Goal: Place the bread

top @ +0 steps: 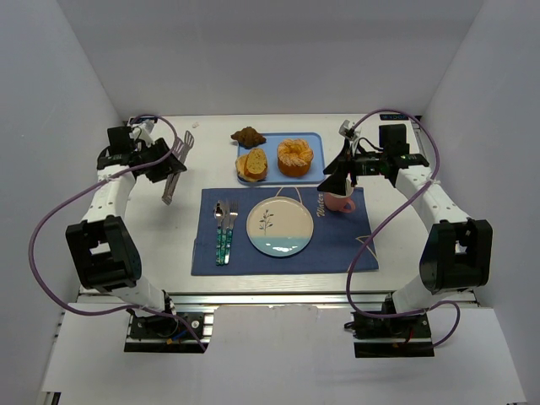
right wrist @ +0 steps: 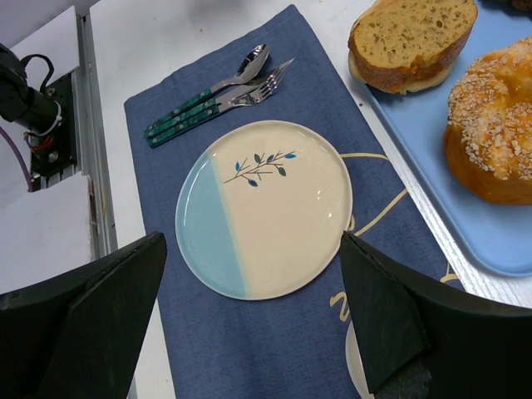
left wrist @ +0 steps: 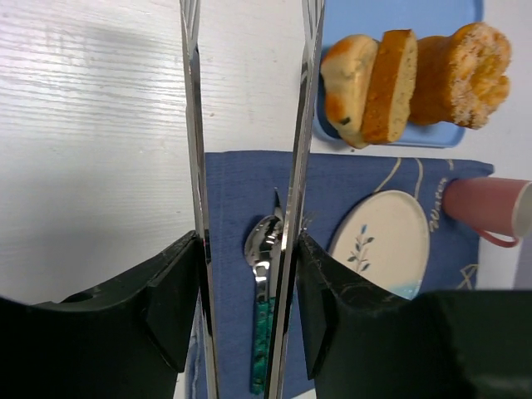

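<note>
Sliced bread point(top: 251, 164) lies on a blue tray point(top: 314, 140) beside a seeded round bun point(top: 294, 156). The slices also show in the left wrist view point(left wrist: 374, 83) and the right wrist view point(right wrist: 411, 37). My left gripper point(top: 162, 160) point(left wrist: 248, 278) is shut on metal tongs point(top: 175, 167) point(left wrist: 193, 125), held over the bare table left of the tray, tips apart and empty. My right gripper point(top: 339, 175) point(right wrist: 249, 324) is open and empty, above the placemat's right part near a pink mug point(top: 341, 202). A cream and light-blue plate point(top: 279, 226) point(right wrist: 266, 208) point(left wrist: 384, 245) sits empty on the blue placemat point(top: 337, 245).
A spoon and fork point(top: 224, 232) point(right wrist: 212, 96) with green handles lie on the placemat left of the plate. A dark brown pastry point(top: 247, 135) sits on the tray's back-left corner. The bun shows in the right wrist view point(right wrist: 495, 125). White walls enclose the table on three sides.
</note>
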{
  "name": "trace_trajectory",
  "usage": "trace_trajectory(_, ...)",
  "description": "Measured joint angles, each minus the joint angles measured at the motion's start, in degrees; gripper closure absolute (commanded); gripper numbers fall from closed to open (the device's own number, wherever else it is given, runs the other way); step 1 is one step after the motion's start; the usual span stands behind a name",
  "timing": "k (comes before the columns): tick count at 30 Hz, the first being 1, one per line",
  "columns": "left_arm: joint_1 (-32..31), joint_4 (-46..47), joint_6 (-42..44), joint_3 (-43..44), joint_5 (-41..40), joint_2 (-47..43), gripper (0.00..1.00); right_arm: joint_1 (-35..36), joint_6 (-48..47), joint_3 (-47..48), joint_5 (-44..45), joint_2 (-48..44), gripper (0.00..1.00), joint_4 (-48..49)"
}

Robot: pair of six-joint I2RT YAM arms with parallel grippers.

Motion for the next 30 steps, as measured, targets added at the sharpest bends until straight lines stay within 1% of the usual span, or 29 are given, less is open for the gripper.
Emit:
trace_trajectory(6,0.0,0.0,-4.0,2.3,3.3,0.7,0.41,0.0,0.1,-0.2,0.0,0.0,0.11,0.1)
trace_trajectory(11,-1.0,0.8,-6.4,6.3,4.2,3.4,0.41,0.0,0.3,-0.2,-0.2,0.0,0.11,0.2)
trace_trajectory(14,-2.9,1.2,-7.6,11.1,4.0,7.3,0.42,0.0,0.7,-0.6,-0.3,-0.1,0.11,0.7)
trace_trajectory(21,-9.1,2.5,-12.7,23.5,1.2,21.0,0.42,-0.3,1.0,-1.7,-0.5,-0.4,0.11,1.3)
trace_trajectory(26,-9.9,3.7,-18.5,26.4,-0.5,27.7,0.42,-1.2,1.0,-2.0,-0.5,-0.7,0.10,1.3)
trace_trajectory(30,-9.8,3.4,-21.3,30.9,-0.9,32.4,0.42,-1.7,1.0,-2.1,-0.7,-0.7,0.11,1.4)
